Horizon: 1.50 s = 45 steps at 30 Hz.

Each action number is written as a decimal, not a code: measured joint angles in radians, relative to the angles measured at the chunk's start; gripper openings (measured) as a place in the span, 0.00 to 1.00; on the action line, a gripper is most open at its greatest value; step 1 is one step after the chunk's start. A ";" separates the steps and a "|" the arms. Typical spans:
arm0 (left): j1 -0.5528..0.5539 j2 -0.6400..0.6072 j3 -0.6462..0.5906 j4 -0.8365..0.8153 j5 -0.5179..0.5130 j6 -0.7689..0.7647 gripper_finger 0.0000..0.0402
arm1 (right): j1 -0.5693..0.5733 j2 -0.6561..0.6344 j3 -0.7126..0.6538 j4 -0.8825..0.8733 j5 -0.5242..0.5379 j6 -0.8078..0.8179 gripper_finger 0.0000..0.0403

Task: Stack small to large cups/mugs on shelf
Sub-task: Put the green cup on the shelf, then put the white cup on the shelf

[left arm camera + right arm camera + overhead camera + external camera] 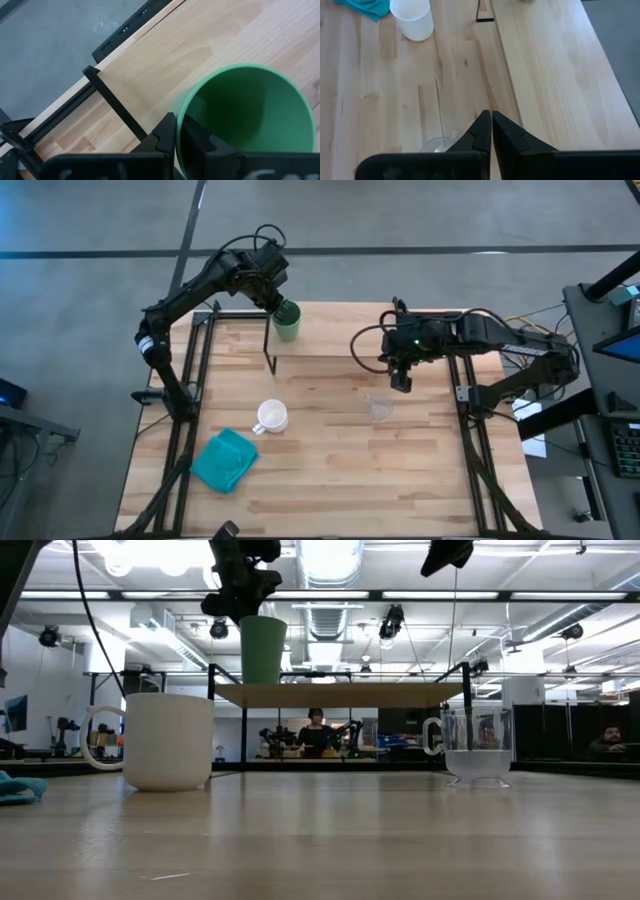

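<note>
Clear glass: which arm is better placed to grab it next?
Probably right. The right tool hangs just beside the clear glass, fingers shut with nothing between them. The left tool is at the shelf, gripping the green cup by its rim.

Shelf (340, 330) top lies bare beside the green cup (287, 321); white mug (271, 416) and glass (379, 407) stand well apart

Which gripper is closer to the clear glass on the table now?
Right. The right gripper hovers shut just beside the clear glass, above the table. The left gripper is far off at the shelf, shut on the green cup.
</note>
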 joint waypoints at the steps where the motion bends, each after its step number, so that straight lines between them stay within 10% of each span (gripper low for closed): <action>1: 0.000 0.000 0.000 0.000 0.000 0.000 0.00 | 0.000 -0.001 0.000 0.000 0.000 0.000 0.02; 19: 0.000 -0.001 -0.002 0.060 -0.001 -0.001 0.24 | 0.000 -0.001 0.000 -0.002 0.000 0.000 0.02; 45: -0.113 -0.272 0.177 -0.078 0.106 -0.140 0.24 | 0.001 -0.001 0.000 -0.002 -0.069 0.028 0.02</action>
